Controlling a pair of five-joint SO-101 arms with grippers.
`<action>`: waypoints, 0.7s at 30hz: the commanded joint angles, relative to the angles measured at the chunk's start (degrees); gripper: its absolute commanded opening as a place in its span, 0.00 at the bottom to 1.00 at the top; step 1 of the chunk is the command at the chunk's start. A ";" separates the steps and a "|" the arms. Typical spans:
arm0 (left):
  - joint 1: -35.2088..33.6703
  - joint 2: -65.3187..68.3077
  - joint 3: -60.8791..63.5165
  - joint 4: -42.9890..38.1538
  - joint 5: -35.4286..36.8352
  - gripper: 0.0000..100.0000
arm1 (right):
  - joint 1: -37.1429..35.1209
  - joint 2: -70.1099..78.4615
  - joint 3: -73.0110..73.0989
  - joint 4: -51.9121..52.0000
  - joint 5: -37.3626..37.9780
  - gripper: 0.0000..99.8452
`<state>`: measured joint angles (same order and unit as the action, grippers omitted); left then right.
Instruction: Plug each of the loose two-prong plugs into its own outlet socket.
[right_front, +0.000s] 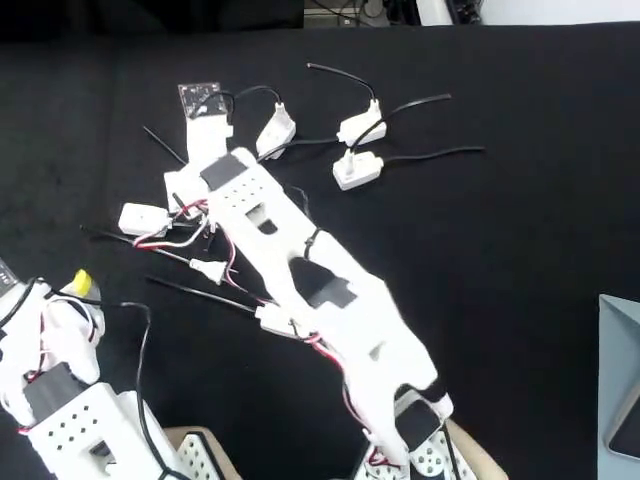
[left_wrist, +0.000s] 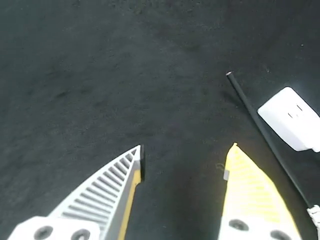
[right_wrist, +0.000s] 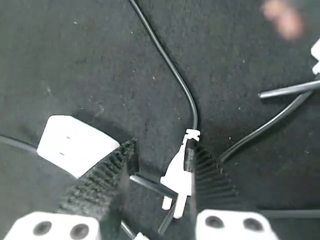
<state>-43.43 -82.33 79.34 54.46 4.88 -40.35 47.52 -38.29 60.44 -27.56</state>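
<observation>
Plug (right_wrist: 176, 175), two-prong, between the parted jaws of the right gripper (right_wrist: 160, 146) at 11 o'clock on the worktop (right_front: 520, 280), touching neither jaw; outlet socket (right_wrist: 75, 142) just beside. Left gripper (left_wrist: 187, 147) at 8 o'clock, jaws released above the worktop, grasping nothing.

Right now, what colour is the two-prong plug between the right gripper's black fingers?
White plug on a thin black cord; best in right wrist view.
</observation>
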 joint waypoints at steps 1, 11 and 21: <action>0.75 -0.53 -0.22 -1.05 0.44 0.27 | 0.79 5.23 -13.93 6.42 -2.81 0.13; 0.84 -0.53 -0.22 -1.05 0.44 0.27 | 2.20 15.78 -36.62 23.38 -7.03 0.21; 0.84 -0.53 -0.22 -1.05 0.44 0.27 | -0.62 22.37 -42.07 25.41 -5.71 0.18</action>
<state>-43.34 -82.33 79.34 54.46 4.88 -39.30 70.29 -76.97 85.49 -33.98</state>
